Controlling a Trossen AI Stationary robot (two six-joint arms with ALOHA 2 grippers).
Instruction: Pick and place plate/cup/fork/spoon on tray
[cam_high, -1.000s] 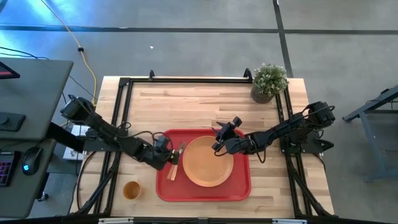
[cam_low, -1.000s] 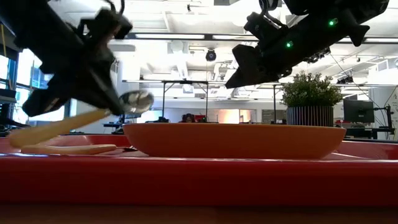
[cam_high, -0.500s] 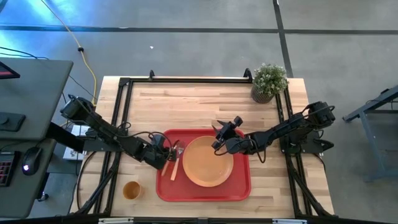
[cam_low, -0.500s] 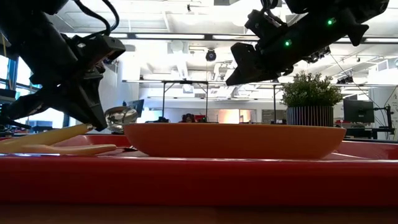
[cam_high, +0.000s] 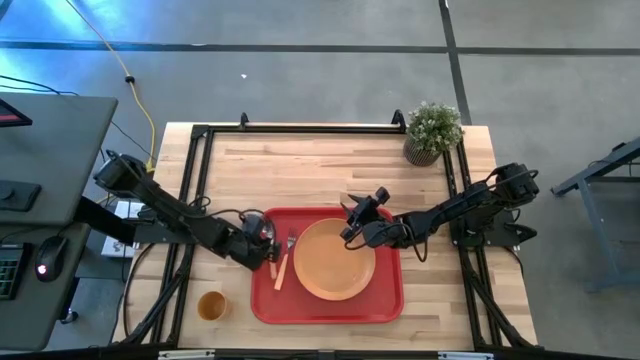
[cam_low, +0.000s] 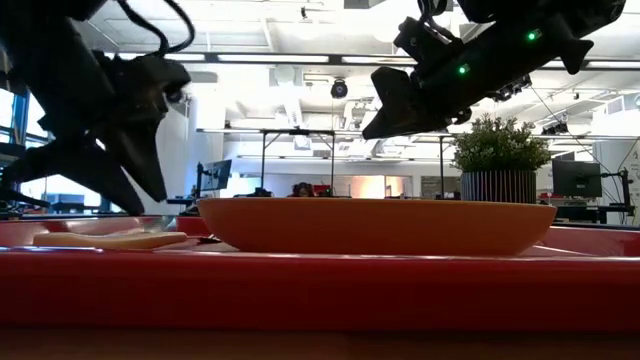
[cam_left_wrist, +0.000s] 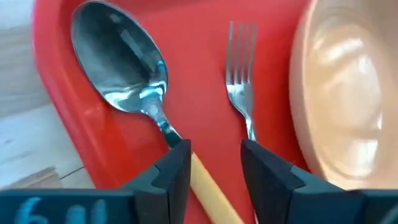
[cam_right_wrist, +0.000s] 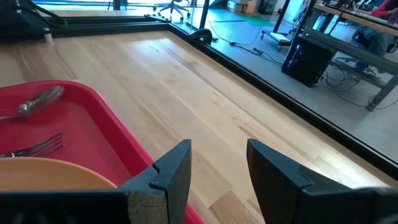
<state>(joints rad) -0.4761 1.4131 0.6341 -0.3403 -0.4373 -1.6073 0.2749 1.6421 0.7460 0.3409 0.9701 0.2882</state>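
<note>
The red tray (cam_high: 385, 300) lies at the table's middle near side, with the orange plate (cam_high: 335, 260) resting flat on it. Left of the plate, the fork (cam_left_wrist: 241, 93) and the spoon (cam_left_wrist: 121, 71) lie side by side on the tray floor. My left gripper (cam_left_wrist: 214, 149) is open low over the tray's left part, one finger on each side of the spoon's handle (cam_left_wrist: 208, 190). Whether a finger touches it, I cannot tell. My right gripper (cam_high: 352, 225) hangs open above the plate's far right rim. The orange-tan cup (cam_high: 211, 305) stands on the wood, left of the tray.
A potted green plant (cam_high: 433, 130) stands at the table's far right corner. Black frame rails (cam_high: 300, 128) run along the far, left and right edges. Bare wood lies between the tray and the far rail. A desk (cam_high: 45, 160) stands beyond the table's left edge.
My left gripper has come down onto the tray's left part with the spoon and has opened, letting go. The spoon, before lifted and tilted with its bowl up, now lies flat on the tray beside the fork.
</note>
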